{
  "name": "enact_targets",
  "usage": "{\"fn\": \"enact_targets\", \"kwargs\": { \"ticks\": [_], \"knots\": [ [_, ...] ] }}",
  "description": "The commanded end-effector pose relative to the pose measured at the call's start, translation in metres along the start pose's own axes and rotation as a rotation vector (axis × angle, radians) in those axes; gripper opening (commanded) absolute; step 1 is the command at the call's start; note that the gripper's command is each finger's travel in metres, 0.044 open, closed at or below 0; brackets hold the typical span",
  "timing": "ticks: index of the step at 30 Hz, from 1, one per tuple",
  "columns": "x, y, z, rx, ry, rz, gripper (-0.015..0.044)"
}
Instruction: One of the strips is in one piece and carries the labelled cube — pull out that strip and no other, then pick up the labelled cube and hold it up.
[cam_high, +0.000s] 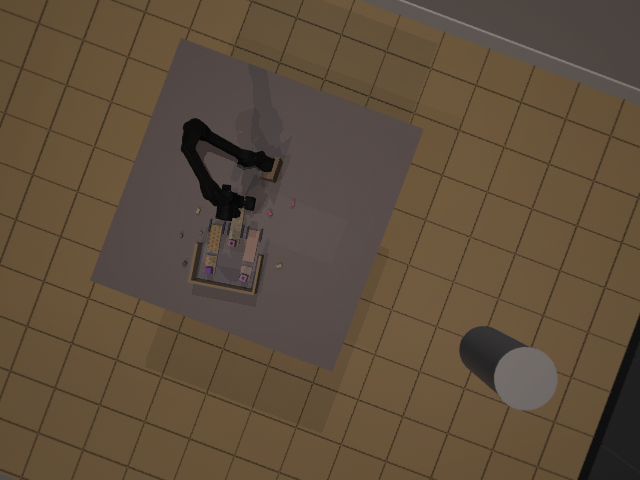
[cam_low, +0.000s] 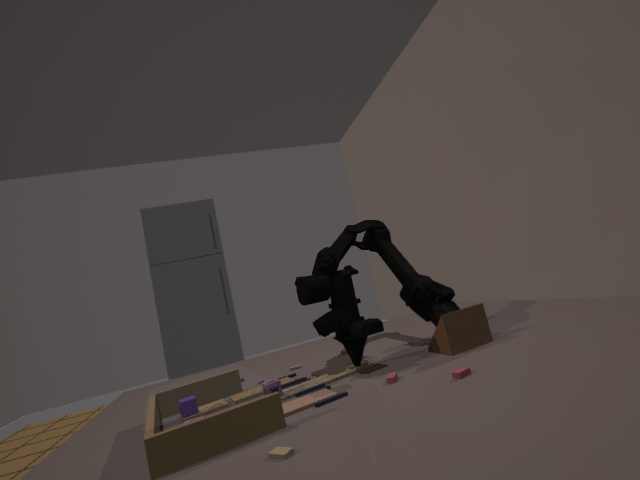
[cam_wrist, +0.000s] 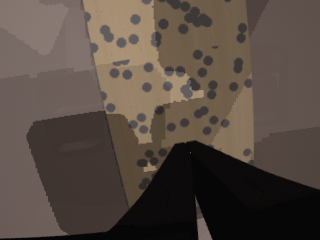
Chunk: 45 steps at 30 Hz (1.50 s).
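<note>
The middle speckled strip (cam_high: 236, 227) (cam_low: 320, 381) (cam_wrist: 175, 65) is in one piece and sticks out of the tray's open side. A pink-purple cube (cam_high: 232, 242) (cam_low: 272, 387) marked W stands on its tray-side end. My gripper (cam_low: 357, 364) (cam_wrist: 186, 152) is shut and empty, its tips down at the strip's outer part; exact contact is hard to tell. The dotted orange strip (cam_high: 214, 238) is split from a short piece (cam_high: 210, 260) bearing a purple cube (cam_high: 208, 270) (cam_low: 188, 406). The pink strip (cam_high: 251, 245) is split from a piece bearing another pink-purple cube (cam_high: 243, 277).
The tray wall (cam_high: 222, 287) (cam_low: 217, 434) encloses three sides. Dark guide rails (cam_low: 330, 399) flank the strips. Red bits (cam_high: 293, 203) (cam_low: 461, 372), a beige chip (cam_high: 279, 266) (cam_low: 280, 452) and small dark bits lie around. A brown wedge block (cam_low: 467, 328) stands by the arm's base.
</note>
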<state>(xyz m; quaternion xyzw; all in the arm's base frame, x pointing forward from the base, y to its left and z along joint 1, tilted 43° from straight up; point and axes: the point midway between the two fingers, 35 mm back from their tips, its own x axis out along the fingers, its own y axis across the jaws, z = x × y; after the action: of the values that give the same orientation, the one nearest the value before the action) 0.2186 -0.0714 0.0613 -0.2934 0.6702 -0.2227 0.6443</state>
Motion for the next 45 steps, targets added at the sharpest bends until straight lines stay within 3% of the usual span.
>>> {"fn": "enact_targets", "kwargs": {
  "ticks": [1, 22, 27, 31, 45],
  "knots": [
    [0.004, 0.002, -0.014, -0.011, 0.025, 0.001, 0.0],
    [0.004, 0.002, -0.024, -0.011, 0.025, 0.001, 0.0],
    [-0.039, 0.001, -0.015, -0.011, 0.024, 0.003, 0.0],
    [-0.041, 0.001, -0.015, -0.012, 0.025, 0.003, 0.0],
    [-0.043, -0.001, 0.037, 0.006, 0.023, 0.003, 0.0368]
  ]
}}
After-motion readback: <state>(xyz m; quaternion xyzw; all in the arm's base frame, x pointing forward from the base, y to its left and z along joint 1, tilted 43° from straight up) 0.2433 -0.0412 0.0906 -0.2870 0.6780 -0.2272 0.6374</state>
